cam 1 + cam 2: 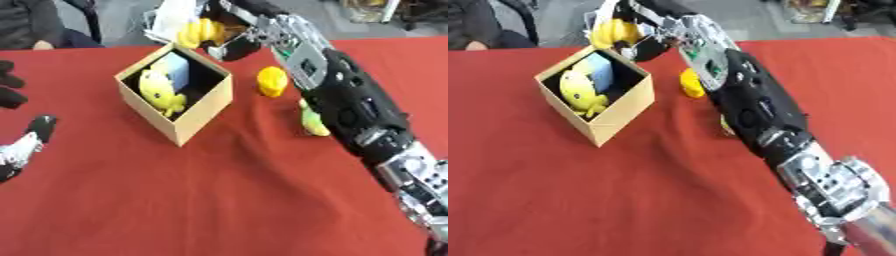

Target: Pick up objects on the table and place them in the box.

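An open cardboard box [194,116] stands on the red table and holds a yellow plush toy [160,91] and a light blue block [178,71]. My right hand [229,39] reaches over the box's far corner, its fingers curled round a yellow object [199,32]. On the table right of the box sits a yellow cup-like object [272,81]. A yellow-green toy [312,122] lies partly hidden behind my right forearm. My left hand [24,140] rests at the left edge, fingers relaxed.
The red cloth [219,200] covers the table. A person sits beyond the far left corner. Dark fingers [9,85] show at the left edge, part of my left hand.
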Controlling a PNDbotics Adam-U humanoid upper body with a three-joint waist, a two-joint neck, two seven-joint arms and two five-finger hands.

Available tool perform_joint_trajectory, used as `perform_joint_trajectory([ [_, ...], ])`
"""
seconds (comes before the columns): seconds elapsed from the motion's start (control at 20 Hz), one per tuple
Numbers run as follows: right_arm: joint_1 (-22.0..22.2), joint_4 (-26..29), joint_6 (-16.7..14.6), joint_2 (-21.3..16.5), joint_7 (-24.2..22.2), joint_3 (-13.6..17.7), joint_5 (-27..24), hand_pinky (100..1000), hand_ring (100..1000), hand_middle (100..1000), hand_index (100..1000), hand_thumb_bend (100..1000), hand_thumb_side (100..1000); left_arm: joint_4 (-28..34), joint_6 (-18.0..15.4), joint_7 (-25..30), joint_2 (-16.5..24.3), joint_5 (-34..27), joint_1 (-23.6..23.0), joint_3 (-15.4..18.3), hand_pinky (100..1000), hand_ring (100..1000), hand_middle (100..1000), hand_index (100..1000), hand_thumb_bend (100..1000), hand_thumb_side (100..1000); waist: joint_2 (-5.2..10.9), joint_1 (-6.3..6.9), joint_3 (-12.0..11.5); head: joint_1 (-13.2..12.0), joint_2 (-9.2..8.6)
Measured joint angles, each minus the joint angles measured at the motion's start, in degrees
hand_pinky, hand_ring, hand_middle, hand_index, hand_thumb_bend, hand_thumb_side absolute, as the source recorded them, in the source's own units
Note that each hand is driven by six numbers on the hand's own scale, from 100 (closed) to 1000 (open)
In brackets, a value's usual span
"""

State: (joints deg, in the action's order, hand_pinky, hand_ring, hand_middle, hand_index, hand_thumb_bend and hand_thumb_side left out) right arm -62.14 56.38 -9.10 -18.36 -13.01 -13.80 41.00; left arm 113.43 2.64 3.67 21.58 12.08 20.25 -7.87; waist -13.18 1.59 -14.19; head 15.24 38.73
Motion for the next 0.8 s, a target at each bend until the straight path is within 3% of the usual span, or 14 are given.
perform_joint_trajectory([
  [0.05, -0.08, -1.48, 0.04, 0.74, 0.81, 0.0, 0.91, 683, 655, 554, 603, 165, 150, 0.0, -0.06, 0.07, -0.07, -0.01, 0.0, -0.02, 649, 612, 626, 811, 442, 257, 0.0, -0.09, -0.01, 0.15, -0.01],
  [0.15, -0.1, -4.34, -0.55, 2.08, 2.39, -0.02, 2.65, 692, 681, 593, 711, 229, 223, 0.0, -0.21, 0.21, -0.35, -0.11, 0.02, -0.03, 649, 612, 626, 811, 443, 258, 0.0, -0.24, -0.12, 0.36, -0.01],
  [0.3, -0.07, -8.2, -2.22, 3.64, 4.32, -0.19, 5.2, 720, 741, 699, 855, 377, 377, 0.0, -0.33, 0.33, -0.53, -0.28, 0.04, -0.13, 649, 611, 626, 811, 444, 259, -0.01, -0.25, -0.22, 0.47, -0.01],
  [0.4, -0.04, -9.66, -3.24, 4.32, 5.21, -0.41, 6.9, 731, 766, 754, 901, 430, 424, 0.0, -0.39, 0.38, -0.53, -0.39, 0.04, -0.2, 649, 611, 626, 811, 445, 259, -0.01, -0.25, -0.21, 0.47, -0.01],
  [0.55, -0.04, -9.9, -4.33, 4.63, 6.26, -0.5, 9.61, 743, 784, 805, 930, 467, 469, 0.0, -0.41, 0.42, -0.53, -0.39, 0.04, -0.31, 649, 611, 626, 812, 446, 261, -0.01, -0.25, 0.12, 0.44, -0.01],
  [0.8, -0.15, -7.6, -5.61, 4.79, 7.03, 0.1, 13.89, 743, 790, 814, 931, 441, 460, 0.0, -0.37, 0.48, -0.53, -0.39, 0.01, -0.32, 648, 611, 626, 811, 447, 262, -0.01, -0.25, 1.11, 0.25, -0.01],
])
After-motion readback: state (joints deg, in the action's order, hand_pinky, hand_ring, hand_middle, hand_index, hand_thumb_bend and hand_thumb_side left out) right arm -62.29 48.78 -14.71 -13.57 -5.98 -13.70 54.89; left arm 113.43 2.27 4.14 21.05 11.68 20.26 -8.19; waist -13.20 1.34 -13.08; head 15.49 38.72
